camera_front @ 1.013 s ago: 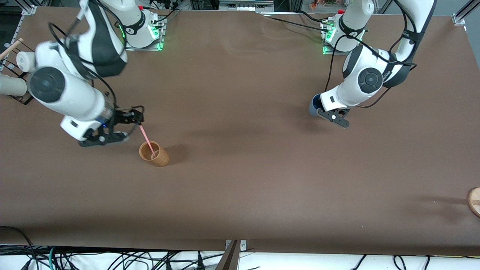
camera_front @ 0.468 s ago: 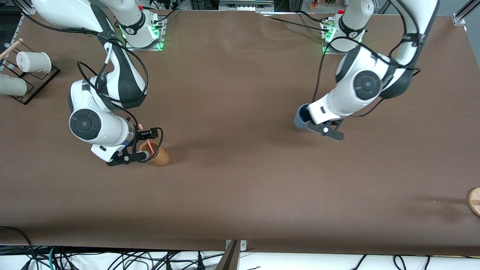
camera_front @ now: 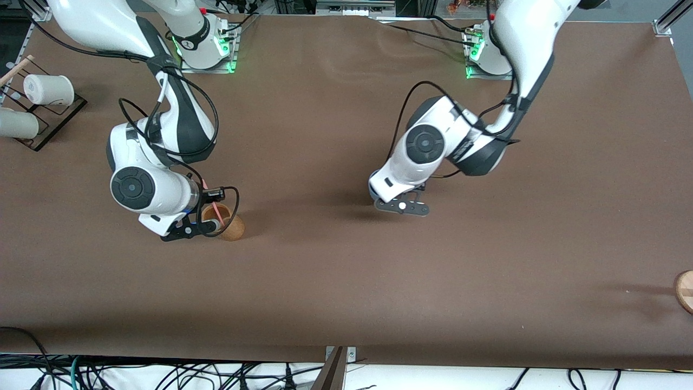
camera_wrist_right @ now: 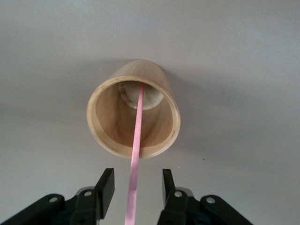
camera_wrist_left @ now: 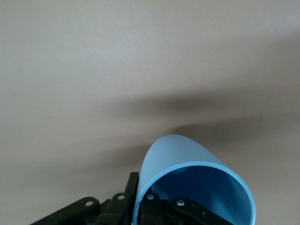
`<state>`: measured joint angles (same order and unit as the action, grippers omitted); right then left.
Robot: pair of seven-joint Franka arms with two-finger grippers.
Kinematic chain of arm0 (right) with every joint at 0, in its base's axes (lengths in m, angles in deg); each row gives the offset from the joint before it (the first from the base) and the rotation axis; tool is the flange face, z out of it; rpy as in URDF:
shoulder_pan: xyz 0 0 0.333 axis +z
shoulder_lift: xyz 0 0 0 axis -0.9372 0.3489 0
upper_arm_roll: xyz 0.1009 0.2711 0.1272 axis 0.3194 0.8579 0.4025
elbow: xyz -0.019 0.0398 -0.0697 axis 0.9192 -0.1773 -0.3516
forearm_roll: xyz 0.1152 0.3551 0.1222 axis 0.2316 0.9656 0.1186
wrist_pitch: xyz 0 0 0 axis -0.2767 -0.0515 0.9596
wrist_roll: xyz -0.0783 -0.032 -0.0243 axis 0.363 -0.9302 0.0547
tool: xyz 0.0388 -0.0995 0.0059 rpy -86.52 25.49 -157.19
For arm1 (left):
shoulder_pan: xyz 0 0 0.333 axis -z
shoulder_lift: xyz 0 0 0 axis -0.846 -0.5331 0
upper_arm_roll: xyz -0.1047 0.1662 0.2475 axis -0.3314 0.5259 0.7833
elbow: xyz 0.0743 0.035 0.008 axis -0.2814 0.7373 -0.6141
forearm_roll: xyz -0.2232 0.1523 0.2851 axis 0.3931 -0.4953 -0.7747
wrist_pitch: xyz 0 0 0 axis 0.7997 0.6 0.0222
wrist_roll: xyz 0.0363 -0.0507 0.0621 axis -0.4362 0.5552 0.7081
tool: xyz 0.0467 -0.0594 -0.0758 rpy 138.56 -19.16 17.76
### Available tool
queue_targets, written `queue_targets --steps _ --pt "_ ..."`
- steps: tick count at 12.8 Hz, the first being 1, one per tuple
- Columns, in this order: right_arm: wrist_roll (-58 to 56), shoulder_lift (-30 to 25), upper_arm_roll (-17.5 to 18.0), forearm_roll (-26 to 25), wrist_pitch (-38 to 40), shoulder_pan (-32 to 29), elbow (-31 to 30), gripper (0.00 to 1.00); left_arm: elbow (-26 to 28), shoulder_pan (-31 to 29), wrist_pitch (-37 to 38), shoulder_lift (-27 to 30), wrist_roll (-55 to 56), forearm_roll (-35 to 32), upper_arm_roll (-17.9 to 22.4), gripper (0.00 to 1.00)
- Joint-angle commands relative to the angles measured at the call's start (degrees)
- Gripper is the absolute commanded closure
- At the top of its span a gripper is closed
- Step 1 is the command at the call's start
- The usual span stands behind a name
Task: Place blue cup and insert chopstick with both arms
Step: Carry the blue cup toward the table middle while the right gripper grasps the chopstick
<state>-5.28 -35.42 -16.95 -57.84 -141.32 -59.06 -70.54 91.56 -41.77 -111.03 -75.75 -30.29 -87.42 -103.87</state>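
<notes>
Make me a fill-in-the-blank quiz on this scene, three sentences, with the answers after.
1. The pink chopstick stands in the ____ cup.
2. The left gripper carries a cup colored ____.
3. The right gripper has its jaws ____ on either side of the chopstick, not touching it.

Missing words: brown; blue; open

Front camera: high, across the worktop, facing both arm bases, whole surface in frame. Right wrist camera: close, looking down past its end effector into the tan cup, also seen from the front. Left wrist camera: very close on the blue cup over bare worktop.
</notes>
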Motion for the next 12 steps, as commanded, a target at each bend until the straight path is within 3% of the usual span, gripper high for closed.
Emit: queue_targets --steps 1,2,5,9,12 --pt "-0.77 0.53 -0.01 -0.92 -0.11 0.03 0.13 0.66 -3.65 3.50 2.03 -2.33 4.50 -5.57 1.69 0.86" --pt "-0.77 0.62 -0.01 -0.92 -0.11 0.03 0.13 0.74 -3.47 3.41 2.12 -2.24 5.03 -5.16 1.60 0.01" --pt "-0.86 0.54 -0.01 -0.92 0.24 0.03 0.74 1.00 -3.47 3.50 4.30 -0.84 5.83 -5.06 1.08 0.00" --pt "-1.04 0.19 0.16 -2.58 2.07 0.11 3.36 1.00 -4.17 2.71 13.95 1.97 5.12 -5.24 0.90 0.00" --pt "-0.95 0.10 0.34 -2.50 13.90 2.30 13.88 1.00 -4.17 -0.96 21.17 8.02 -0.91 -4.46 0.90 0.00"
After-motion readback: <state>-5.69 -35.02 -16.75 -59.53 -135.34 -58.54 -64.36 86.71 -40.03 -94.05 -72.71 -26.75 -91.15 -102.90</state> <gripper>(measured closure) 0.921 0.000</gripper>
